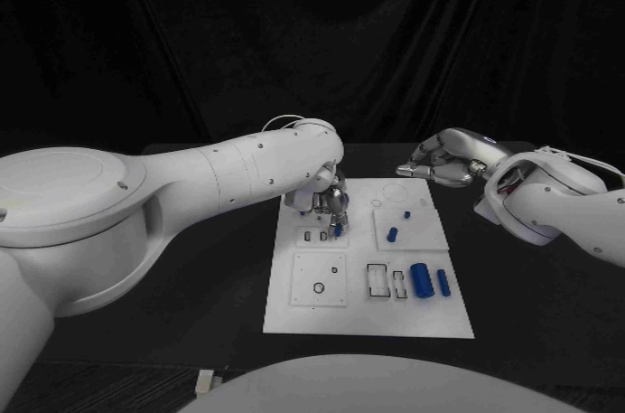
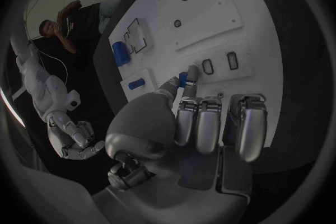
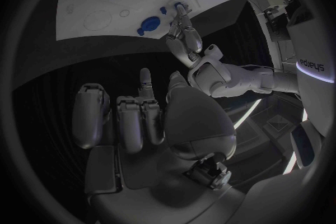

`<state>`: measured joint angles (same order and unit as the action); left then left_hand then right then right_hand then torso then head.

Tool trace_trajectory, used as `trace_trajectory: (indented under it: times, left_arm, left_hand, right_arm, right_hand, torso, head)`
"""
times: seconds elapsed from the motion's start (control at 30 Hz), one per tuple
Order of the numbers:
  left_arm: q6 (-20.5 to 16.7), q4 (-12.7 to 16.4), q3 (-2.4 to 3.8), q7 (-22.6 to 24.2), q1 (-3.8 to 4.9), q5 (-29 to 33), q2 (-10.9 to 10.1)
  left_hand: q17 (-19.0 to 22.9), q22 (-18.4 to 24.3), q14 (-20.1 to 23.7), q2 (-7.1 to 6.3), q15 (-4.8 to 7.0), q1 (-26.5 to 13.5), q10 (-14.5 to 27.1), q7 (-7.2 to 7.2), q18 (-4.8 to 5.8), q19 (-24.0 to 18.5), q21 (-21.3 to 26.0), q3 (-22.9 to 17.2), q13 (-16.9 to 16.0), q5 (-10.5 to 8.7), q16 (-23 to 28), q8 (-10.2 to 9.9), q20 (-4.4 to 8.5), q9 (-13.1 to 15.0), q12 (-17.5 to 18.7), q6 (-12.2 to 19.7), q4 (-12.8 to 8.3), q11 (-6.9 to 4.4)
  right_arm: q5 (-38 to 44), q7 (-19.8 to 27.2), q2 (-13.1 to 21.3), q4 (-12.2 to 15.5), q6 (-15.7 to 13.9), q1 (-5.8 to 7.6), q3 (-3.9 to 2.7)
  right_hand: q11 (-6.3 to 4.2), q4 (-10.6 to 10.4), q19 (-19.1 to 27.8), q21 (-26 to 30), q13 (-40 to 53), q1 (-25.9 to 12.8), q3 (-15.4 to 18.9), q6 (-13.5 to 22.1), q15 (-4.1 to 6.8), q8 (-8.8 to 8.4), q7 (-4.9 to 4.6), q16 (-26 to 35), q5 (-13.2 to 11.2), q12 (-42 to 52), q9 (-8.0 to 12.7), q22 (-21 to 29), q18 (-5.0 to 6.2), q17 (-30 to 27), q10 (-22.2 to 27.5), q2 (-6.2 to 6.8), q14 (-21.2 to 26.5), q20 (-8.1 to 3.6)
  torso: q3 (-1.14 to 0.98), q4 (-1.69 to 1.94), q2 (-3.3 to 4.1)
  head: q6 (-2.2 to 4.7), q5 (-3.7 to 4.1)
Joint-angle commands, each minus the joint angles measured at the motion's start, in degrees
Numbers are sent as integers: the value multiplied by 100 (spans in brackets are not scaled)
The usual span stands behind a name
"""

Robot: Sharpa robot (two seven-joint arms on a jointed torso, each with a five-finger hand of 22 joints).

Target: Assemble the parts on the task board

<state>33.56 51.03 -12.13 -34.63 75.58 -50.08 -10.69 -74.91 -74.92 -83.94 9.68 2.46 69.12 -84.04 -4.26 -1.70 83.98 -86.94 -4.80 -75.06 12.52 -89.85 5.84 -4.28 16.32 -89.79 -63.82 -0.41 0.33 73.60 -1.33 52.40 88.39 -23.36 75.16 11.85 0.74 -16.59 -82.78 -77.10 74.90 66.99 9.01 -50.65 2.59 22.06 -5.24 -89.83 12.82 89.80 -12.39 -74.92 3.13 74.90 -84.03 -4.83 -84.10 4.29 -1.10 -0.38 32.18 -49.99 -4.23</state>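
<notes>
- task board (image 1: 293, 318): flat white plate in the middle of the black table, cut with rectangular slots and round holes
- biggest blue part (image 1: 421, 281): a cylinder lying near the board's right edge, thinner blue one (image 1: 443, 283) just beside it
- small blue part (image 1: 392, 235) standing further up the board

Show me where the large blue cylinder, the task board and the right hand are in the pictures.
large blue cylinder (image 1: 421, 280): head view, middle of its body.
task board (image 1: 368, 323): head view, bare white area near its front edge.
right hand (image 1: 441, 160): head view, middle of the silver hand.
</notes>
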Motion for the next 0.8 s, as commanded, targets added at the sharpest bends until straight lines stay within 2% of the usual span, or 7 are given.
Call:
trace_trajectory:
  times: [0.03,0.17,0.3,0.47,0.8]
  left_arm:
    - [24,10,2,77,-22,36,0]
    - [13,25,2,79,-24,36,-14]
    - [-8,44,2,82,-27,36,-30]
    - [-41,56,2,86,-29,36,-41]
    - [-98,89,2,83,-31,36,-57]
  left_hand:
    - [-1509,-1032,-606,-51,19,60,-596,13,20,102,30,-105,-1494,82,-15,-24,46,15,-21,17,-100,-35]
    - [-1509,-1032,-606,-137,15,139,-596,0,18,99,40,-351,-1494,242,-15,-47,43,50,-21,20,-360,-28]
    - [-1509,-1041,-606,-194,10,176,-596,-13,19,106,42,-626,-1494,246,-15,-52,39,93,-21,7,-601,-20]
    - [-1509,-1052,-606,-286,-7,148,-596,-32,20,114,47,-985,-1494,371,-15,-33,25,177,-21,-27,-912,7]
    - [-1509,-1073,-606,-364,-15,-23,-596,-39,23,133,48,-1443,-1494,466,-15,38,17,359,-21,-91,-1236,15]
  right_arm:
    - [10,-117,2,-2,68,-14,-4]
    - [10,-126,-3,-5,90,-15,-4]
    - [10,-133,-2,-3,106,-16,-4]
    - [10,-140,-2,-6,125,-16,-4]
    - [10,-146,-2,-5,157,-17,-4]
  right_hand:
    - [35,7,47,32,1510,37,40,5,-42,-26,-33,-17,6,20,-6,-1070,18,1510,-597,-44,-590,-8]
    - [35,9,48,34,1510,49,43,2,-42,-27,-33,-17,8,20,-7,-1070,18,1510,-597,-42,-590,-8]
    - [35,14,51,41,1510,93,51,-4,-42,-29,-32,-17,12,20,-9,-1068,19,1510,-597,-34,-590,-7]
    - [34,16,54,48,1510,120,57,-7,-42,-31,-31,-17,11,20,-11,-1066,21,1510,-597,-27,-590,-7]
    - [32,21,65,70,1510,185,67,-16,-40,-34,-29,-17,14,20,-15,-1060,25,1510,-597,-14,-590,-7]
  torso:
    - [-1,0,2]
    - [0,0,-1]
    - [0,0,-2]
    - [1,-1,-1]
    - [1,-1,-2]
  head:
    - [-1,-11]
    - [-1,-25]
    - [-1,-39]
    - [-1,-63]
    - [-1,-92]
